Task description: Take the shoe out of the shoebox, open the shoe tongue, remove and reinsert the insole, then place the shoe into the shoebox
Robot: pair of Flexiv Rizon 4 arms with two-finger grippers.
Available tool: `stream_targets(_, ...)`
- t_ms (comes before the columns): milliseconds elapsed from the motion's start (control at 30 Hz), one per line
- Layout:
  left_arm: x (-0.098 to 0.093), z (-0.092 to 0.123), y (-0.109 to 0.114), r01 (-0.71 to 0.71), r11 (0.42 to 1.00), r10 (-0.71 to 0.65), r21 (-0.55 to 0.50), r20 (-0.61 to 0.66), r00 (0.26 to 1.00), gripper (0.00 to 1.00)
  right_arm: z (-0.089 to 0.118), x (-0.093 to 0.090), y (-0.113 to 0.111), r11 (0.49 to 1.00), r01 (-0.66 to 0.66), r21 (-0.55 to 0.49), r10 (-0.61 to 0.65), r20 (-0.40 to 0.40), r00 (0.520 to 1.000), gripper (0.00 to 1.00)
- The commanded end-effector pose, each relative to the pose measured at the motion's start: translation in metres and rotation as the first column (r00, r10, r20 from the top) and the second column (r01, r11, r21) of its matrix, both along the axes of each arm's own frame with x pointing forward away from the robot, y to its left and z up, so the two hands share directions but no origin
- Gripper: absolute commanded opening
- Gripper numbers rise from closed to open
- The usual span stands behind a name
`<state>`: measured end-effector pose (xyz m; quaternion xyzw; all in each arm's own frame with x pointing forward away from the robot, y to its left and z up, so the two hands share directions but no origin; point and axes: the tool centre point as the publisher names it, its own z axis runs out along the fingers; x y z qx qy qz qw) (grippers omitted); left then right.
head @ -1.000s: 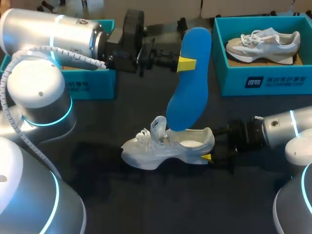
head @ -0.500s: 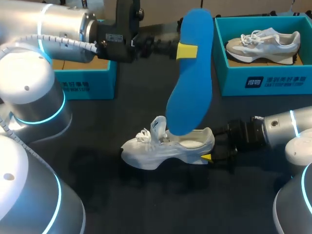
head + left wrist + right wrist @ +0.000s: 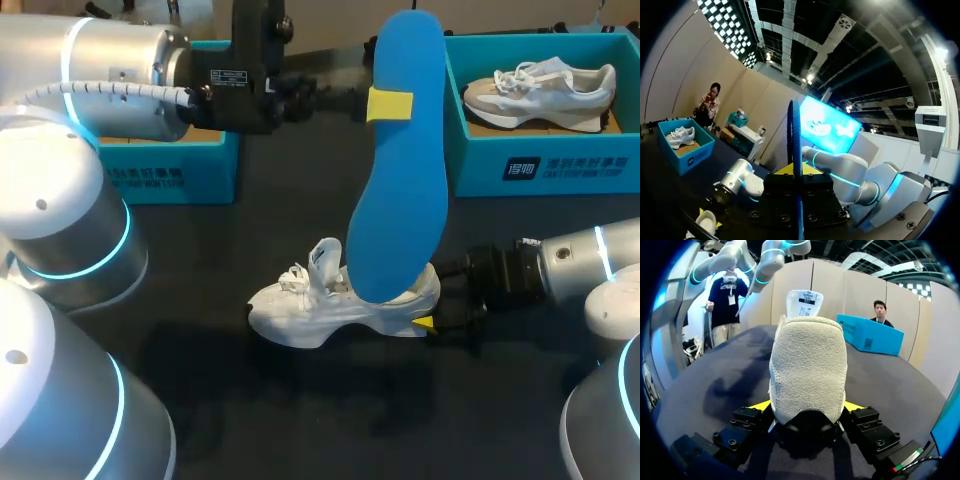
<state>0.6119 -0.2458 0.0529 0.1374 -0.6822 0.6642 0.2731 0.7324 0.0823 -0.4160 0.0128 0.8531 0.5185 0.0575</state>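
Note:
A blue insole (image 3: 400, 160) hangs nearly upright over the table, my left gripper (image 3: 388, 104) shut on it near its upper end. In the left wrist view the insole (image 3: 796, 135) shows edge-on between the fingers of the left gripper (image 3: 796, 172). Below it a white shoe (image 3: 335, 300) stands on the dark table, tongue up, toe to the left. My right gripper (image 3: 428, 318) is shut on its heel. In the right wrist view the heel (image 3: 807, 365) fills the gap between the yellow tips of the right gripper (image 3: 807, 407). The insole's lower end hides part of the shoe's opening.
A teal shoebox (image 3: 545, 165) at the back right holds a second grey-white shoe (image 3: 540, 92). Another teal shoebox (image 3: 175, 175) stands at the back left, partly behind my left arm. The table's front is bare dark cloth.
My left arm has lifted the insole and turned it less upright, its upper end now higher. The right gripper and the shoe have stayed put.

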Motion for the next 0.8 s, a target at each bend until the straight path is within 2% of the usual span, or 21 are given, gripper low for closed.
stream_targets(33,-0.007,0.006,0.008,-0.007,1.000,0.007,0.004,-0.011,1.000,0.00,0.000,0.000,0.002,1.000,0.002,-0.005,-0.002,0.000,1.000,0.97)
stream_targets(67,-0.009,0.008,0.009,-0.010,1.000,0.011,0.001,-0.021,1.000,0.00,0.000,0.000,0.002,1.000,0.002,-0.005,-0.002,0.000,1.000,1.00)
stream_targets(800,-0.039,0.024,0.022,0.047,0.999,-0.049,-0.018,-0.094,0.994,0.00,0.000,0.000,0.002,1.000,0.002,-0.005,-0.002,0.000,1.000,1.00)
